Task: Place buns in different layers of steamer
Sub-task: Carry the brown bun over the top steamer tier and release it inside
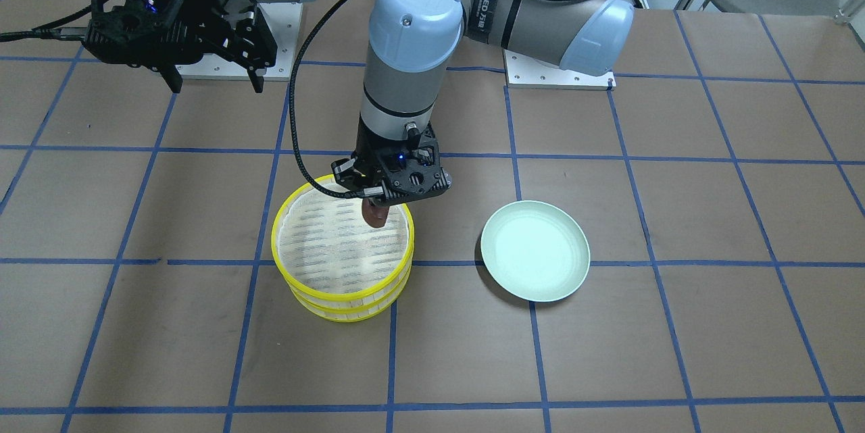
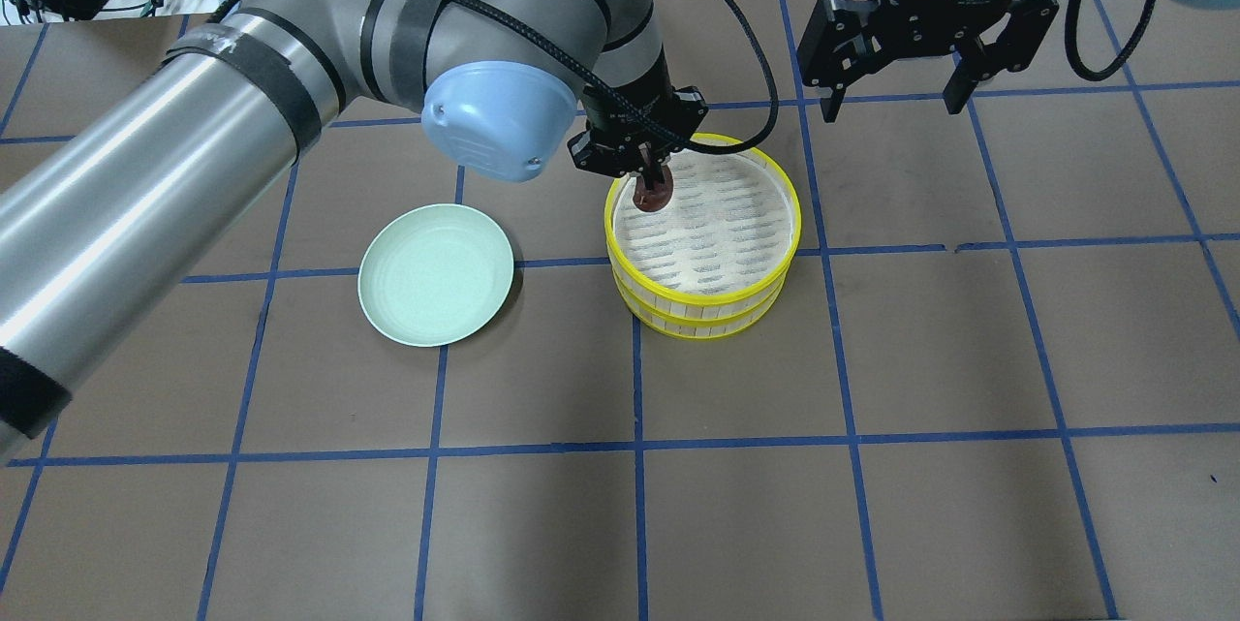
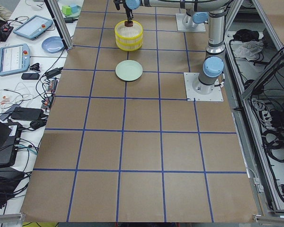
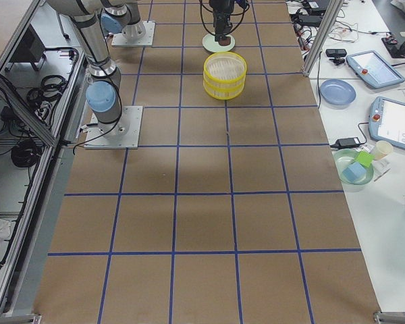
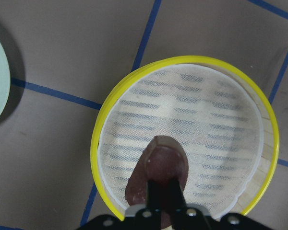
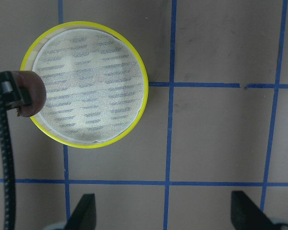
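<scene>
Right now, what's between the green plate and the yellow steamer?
Nothing but bare brown table crossed by a blue tape line, seen in the overhead view between plate and steamer.

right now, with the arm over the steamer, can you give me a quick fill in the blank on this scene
1. The left gripper holds the bun over the ____ tray of the steamer.
2. The steamer is a stack of ____ yellow-rimmed trays.
3. The right gripper, off to one side of the steamer, is ____.
4. The plate on the table is pale ____.

Missing words: top; two; open; green
</scene>
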You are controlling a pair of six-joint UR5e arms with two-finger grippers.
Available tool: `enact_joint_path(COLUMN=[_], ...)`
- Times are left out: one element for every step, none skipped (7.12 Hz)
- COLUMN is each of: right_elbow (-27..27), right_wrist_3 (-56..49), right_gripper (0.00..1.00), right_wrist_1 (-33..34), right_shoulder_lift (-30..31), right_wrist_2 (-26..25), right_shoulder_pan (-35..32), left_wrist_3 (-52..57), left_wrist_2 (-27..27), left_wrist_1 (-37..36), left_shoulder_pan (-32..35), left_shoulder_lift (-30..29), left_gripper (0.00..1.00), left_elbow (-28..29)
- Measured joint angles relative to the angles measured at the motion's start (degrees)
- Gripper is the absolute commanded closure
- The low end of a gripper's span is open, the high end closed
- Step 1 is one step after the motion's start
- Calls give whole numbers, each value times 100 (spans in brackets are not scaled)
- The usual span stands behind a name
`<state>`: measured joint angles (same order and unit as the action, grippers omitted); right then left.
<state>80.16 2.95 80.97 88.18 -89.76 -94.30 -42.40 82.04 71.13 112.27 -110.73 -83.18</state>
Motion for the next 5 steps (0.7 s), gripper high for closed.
enact_joint_path(right_elbow=[4,6,11,14,15], right_wrist_3=[2,1,-2,-5,-5], right_gripper=[0,0,0,0,0], right_wrist_1=[1,4,5,6,6], right_shoulder_lift=[1,-1,-2,-3,-3], right_wrist_2=[0,0,-4,-4,-1], right_shoulder_pan=[0,0,0,0,0], left_wrist_3=[-83,-126,-135,-128,-95], left_wrist_2=[-26,-32,-27,-14,2], left_wrist_1=[-240,-390,-456,-477,-481], left_shoulder_pan=[9,11,13,14,9], left_shoulder_lift=[-87,-147,-170,-172,-128], left_gripper=[15,10,7,1,0], left_elbow=[-93,-161,-191,-204,-211])
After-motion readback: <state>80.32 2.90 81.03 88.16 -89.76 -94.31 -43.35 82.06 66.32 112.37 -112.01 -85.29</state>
